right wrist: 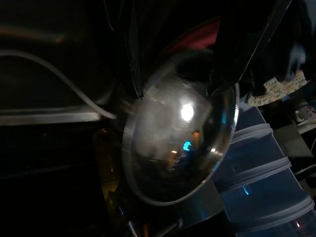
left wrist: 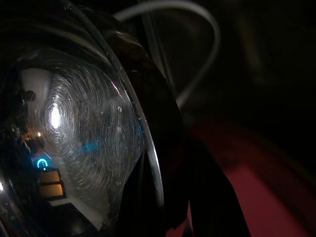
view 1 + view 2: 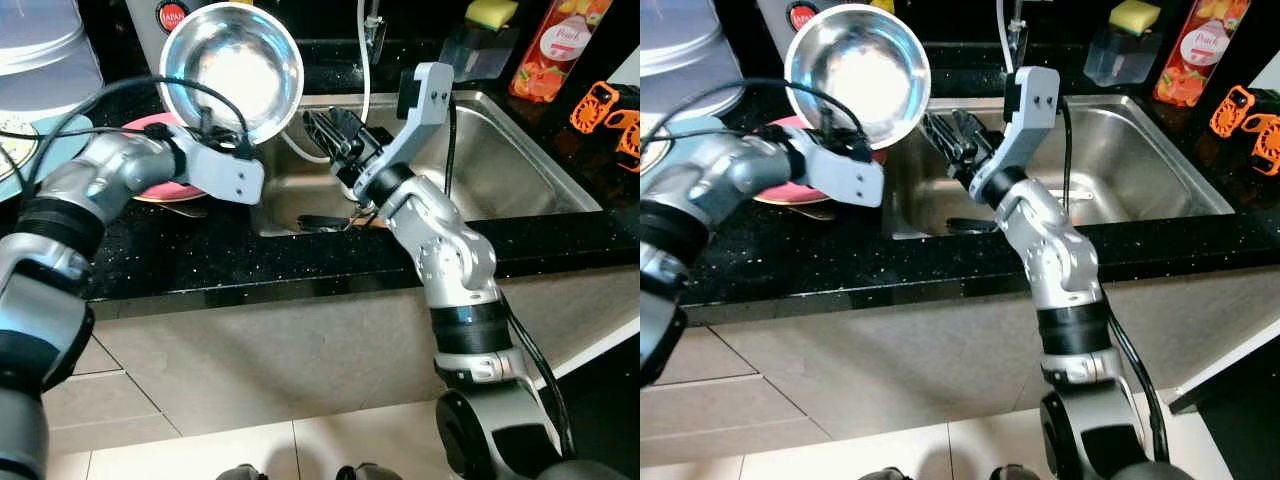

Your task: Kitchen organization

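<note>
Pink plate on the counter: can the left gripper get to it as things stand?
Probably not yet. The left gripper is shut on the rim of the steel bowl, held tilted right above the pink plate. It would likely need to put the bowl down first.

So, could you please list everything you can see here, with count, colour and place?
Steel bowl: one, silver, held up tilted over the counter left of the sink.
Plate: one, pink, on the counter under the bowl.
Sink: one, steel, set in the black countertop.
Juice bottle: one, orange-red, behind the sink at the right.
Sponge: one, yellow, on a clear container behind the sink.
Orange plastic pieces: a few, far right of the counter.
Stacked containers: translucent bluish, far left.
Left end effector: one, black fingers shut on the bowl's rim.
Right end effector: one, black, above the sink beside the bowl, fingers apart.
</note>
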Controlling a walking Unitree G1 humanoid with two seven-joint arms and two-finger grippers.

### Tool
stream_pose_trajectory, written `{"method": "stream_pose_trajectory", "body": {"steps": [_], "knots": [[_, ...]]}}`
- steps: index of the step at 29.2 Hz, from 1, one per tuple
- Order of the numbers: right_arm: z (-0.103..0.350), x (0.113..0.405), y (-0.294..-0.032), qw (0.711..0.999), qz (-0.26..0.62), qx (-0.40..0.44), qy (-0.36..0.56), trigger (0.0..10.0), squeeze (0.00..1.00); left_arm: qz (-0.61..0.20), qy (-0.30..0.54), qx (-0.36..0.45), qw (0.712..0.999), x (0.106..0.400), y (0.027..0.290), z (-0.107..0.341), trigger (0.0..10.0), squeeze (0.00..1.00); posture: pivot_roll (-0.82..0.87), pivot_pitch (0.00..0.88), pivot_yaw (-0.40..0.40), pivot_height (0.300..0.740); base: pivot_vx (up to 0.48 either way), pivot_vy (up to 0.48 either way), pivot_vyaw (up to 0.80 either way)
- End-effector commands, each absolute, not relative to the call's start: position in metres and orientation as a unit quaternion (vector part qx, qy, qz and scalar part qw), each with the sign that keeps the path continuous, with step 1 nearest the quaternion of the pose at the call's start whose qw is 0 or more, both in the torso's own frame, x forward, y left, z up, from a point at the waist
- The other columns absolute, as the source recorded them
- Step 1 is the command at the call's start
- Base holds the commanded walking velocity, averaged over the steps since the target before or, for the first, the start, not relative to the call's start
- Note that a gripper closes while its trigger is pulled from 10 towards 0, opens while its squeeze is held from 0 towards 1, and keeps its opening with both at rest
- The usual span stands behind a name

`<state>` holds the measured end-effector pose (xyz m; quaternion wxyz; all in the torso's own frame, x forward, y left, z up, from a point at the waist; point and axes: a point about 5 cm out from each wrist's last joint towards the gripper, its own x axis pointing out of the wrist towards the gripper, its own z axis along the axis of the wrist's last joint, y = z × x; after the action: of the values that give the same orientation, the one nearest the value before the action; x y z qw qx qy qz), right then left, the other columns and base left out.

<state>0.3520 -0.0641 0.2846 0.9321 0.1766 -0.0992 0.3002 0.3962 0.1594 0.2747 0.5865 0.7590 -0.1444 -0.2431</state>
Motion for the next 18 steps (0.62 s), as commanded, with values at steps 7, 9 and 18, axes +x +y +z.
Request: {"method": "stream_pose_trajectory", "body": {"steps": [7, 9, 18], "knots": [[0.271, 0.369, -0.07, 0.956, 0.234, 0.175, -0.032, 10.0, 0.0, -0.237, -0.225, 0.779, 0.535, 0.393, 0.126, 0.286, 10.0, 0.0, 0.09, 0.026, -0.035, 0.74, 0.0, 0.0, 0.0], [0.268, 0.371, -0.073, 0.96, 0.217, 0.173, -0.022, 10.0, 0.0, -0.237, -0.236, 0.779, 0.531, 0.392, 0.122, 0.286, 10.0, 0.0, 0.09, 0.026, -0.036, 0.74, 0.0, 0.0, 0.0], [0.299, 0.363, -0.095, 0.954, 0.208, 0.181, -0.113, 10.0, 0.0, -0.154, -0.174, 0.804, 0.547, 0.405, 0.155, 0.287, 10.0, 0.0, 0.1, 0.031, -0.034, 0.74, 0.0, 0.0, 0.0]]}}
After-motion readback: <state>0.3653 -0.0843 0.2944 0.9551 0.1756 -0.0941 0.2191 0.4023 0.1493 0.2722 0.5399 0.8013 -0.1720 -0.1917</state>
